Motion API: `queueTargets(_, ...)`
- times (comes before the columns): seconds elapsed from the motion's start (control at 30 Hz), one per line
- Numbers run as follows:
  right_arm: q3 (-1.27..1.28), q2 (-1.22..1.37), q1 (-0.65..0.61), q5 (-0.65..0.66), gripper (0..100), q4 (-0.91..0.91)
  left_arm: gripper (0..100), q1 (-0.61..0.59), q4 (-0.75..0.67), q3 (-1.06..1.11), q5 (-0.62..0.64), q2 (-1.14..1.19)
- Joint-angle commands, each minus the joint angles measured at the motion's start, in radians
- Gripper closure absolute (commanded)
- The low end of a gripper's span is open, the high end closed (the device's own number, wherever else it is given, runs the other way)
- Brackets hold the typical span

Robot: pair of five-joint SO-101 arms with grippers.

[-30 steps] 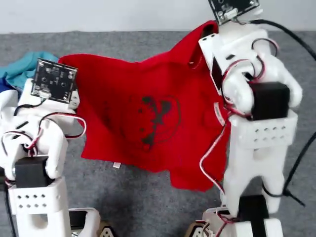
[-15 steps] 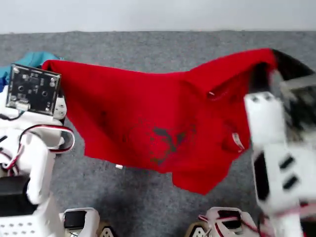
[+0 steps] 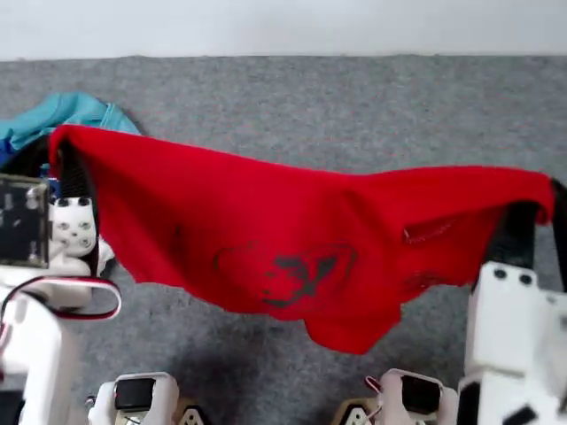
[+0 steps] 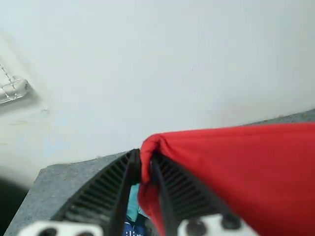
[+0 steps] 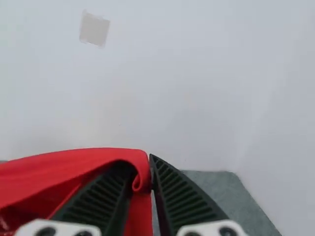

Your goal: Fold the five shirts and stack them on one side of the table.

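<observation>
High view: the red shirt [image 3: 292, 230] hangs stretched wide above the grey surface [image 3: 310, 97], its long axis running straight from arm to arm. The left end effector [image 4: 143, 160] is clamped on one top corner, the right end effector [image 5: 141, 169] on the other. The cloth sags below and between them, so laying it flat should mean lowering both evenly. A teal shirt [image 3: 66, 115] lies heaped by the left corner.

A white wall [image 3: 283, 27] stands behind a grey fuzzy mat [image 3: 354, 106]. The mat runs right up to the wall. A small pale square [image 5: 94, 28] is stuck on the wall. A shiny metal piece [image 4: 12, 90] sits against the wall too.
</observation>
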Motion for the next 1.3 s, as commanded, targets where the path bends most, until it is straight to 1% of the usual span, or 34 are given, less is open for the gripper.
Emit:
queueTargets(0.0,0.005,-0.005,0.019,-0.014,99.1,0.001,99,-0.005,0.009,-0.041,0.009,0.011)
queueTargets(0.1,0.006,0.042,0.016,-0.015,99.1,-0.004,99,-0.003,-0.014,-0.019,0.009,0.018)
queueTargets(0.27,0.006,0.197,0.012,-0.014,99.1,-0.059,99,-0.006,-0.124,0.113,0.006,0.018)
queueTargets(0.47,0.006,0.412,0.012,-0.017,99.1,-0.2,99,-0.006,-0.356,0.34,0.005,0.028)
queueTargets(0.6,0.005,0.581,-0.016,-0.014,99.1,-0.306,99,-0.008,-0.517,0.429,0.003,0.153)
queueTargets(0.77,0.005,0.788,-0.082,-0.003,99.1,-0.418,99,-0.008,-0.743,0.43,0.003,0.414)
queueTargets(0.9,0.003,0.952,-0.107,0.054,99.1,-0.541,99,-0.008,-0.865,0.423,0.003,0.606)
queueTargets(1.0,0.0,1.079,-0.11,0.086,99.1,-0.648,99,-0.008,-0.901,0.375,0.003,0.741)
queueTargets(1.1,-0.002,1.205,-0.11,0.129,99.1,-0.774,99,-0.008,-0.905,0.286,-0.003,0.868)
queueTargets(1.2,-0.002,1.308,-0.111,0.146,99.1,-0.878,99,-0.002,-0.899,0.2,-0.052,0.979)
queueTargets(1.27,-0.002,1.351,-0.124,0.15,99.1,-0.9,99,-0.002,-0.899,0.159,-0.075,1.036)
